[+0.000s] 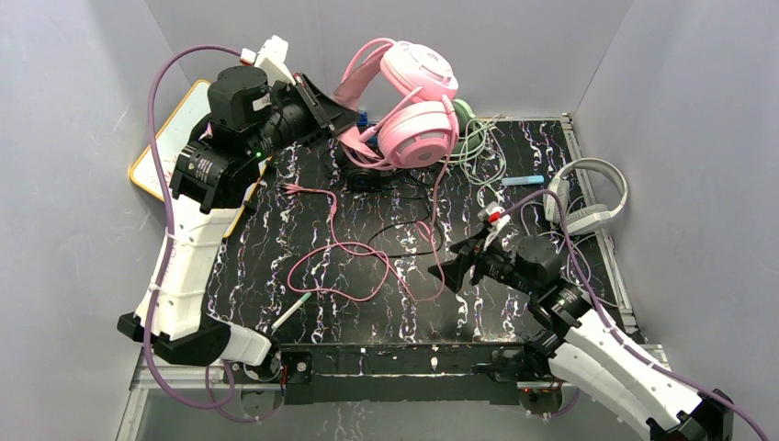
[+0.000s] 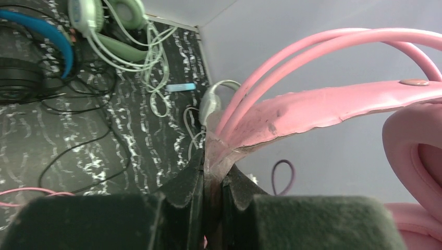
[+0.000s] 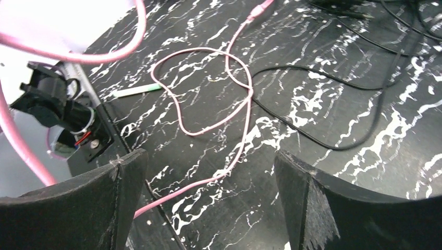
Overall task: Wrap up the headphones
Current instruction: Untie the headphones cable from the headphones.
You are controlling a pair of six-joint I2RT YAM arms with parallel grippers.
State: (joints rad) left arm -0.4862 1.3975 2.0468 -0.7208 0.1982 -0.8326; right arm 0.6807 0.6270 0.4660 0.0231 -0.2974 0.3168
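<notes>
A black, white-veined mat (image 1: 276,230) covers the table and serves as the reference here. Above the mat's far edge, the left gripper (image 1: 338,117) is clamped tight on the headband of the pink headphones (image 1: 418,101), holding them up off the mat with both ear cups hanging beside the gripper. The pink cord (image 1: 342,268) drops from them and sprawls in loose loops across the mat's middle. Over the mat's near right part, the right gripper (image 3: 208,162) hovers with its jaws spread wide, gripping nothing, with a stretch of the cord on the mat below it. The black-and-blue headphones (image 2: 41,28) lie at the mat's far edge, under the pink pair. The white-grey headphones (image 1: 586,219) rest at the mat's right edge. A green-tipped pen (image 1: 289,312) lies near the mat's near left corner.
</notes>
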